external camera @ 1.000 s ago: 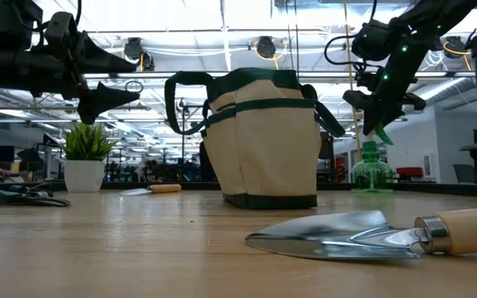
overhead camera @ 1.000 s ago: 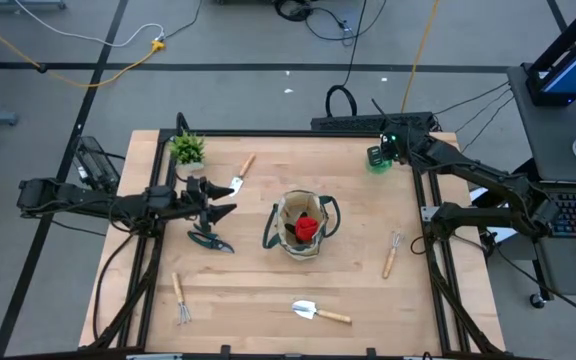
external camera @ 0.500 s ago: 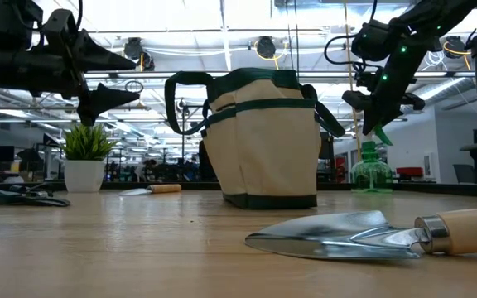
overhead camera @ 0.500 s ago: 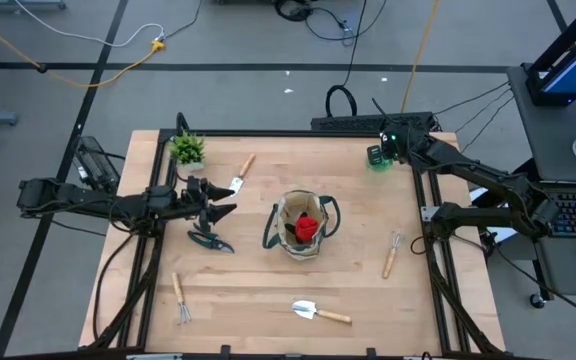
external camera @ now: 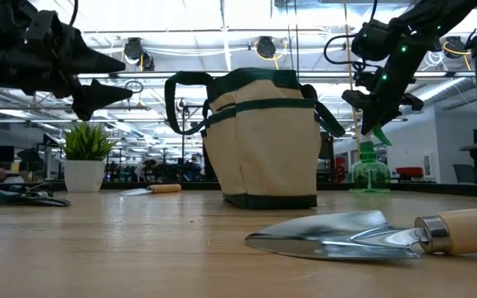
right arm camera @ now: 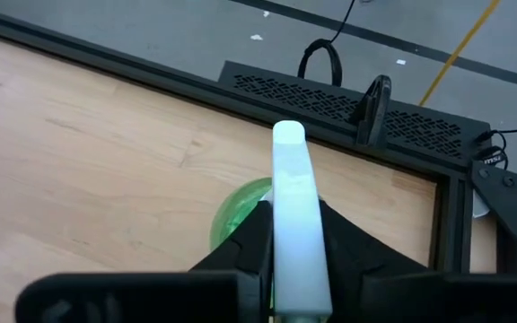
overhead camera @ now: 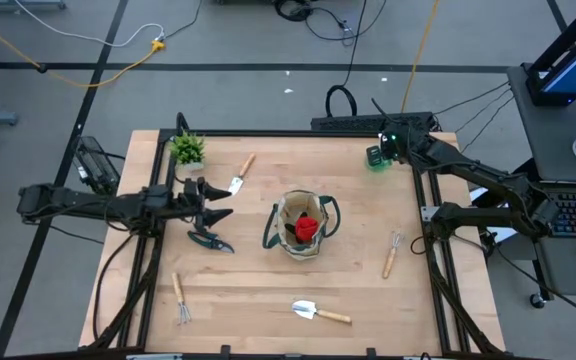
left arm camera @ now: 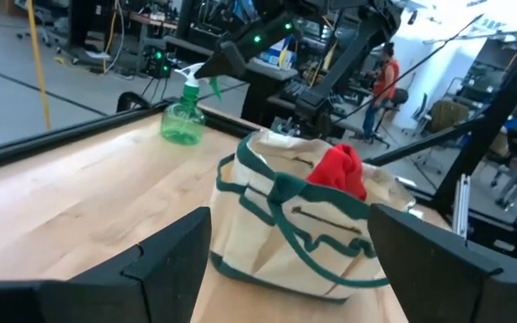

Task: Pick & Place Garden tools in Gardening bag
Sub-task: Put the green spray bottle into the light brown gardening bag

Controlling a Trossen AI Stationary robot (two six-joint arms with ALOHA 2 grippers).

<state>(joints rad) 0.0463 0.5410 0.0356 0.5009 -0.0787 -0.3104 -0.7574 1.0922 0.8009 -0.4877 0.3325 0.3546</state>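
We find the right gripper (right arm camera: 296,260) at the far right corner of the bench, its fingers (right arm camera: 240,247) closed against the white nozzle (right arm camera: 296,215) of the green translucent plastic spray bottle (external camera: 371,168). The grip sits high on the head, which we judge keeps the bottle upright and leaves its body free to hang below the fingers when lifted. Whether the base has left the light wooden bench (overhead camera: 258,270) we cannot tell; in the low view it appears to stand on the surface. The right arm reaches in from the bench's right side, elbow bent, wrist pointing down over the bottle.

Well apart from those fingers, toward the bench centre, stands the beige canvas gardening bag with dark green trim and loop handles (overhead camera: 303,226), mouth open upward, with the red-black glove (overhead camera: 309,226) already inside. We judge the open mouth suits a drop from above.

The left gripper (overhead camera: 208,208) hovers with fingers apart, holding nothing, on the opposite side of the bag. Just beside and below it lie the dark pruning shears (overhead camera: 210,240). The left arm extends level across the bench edge.
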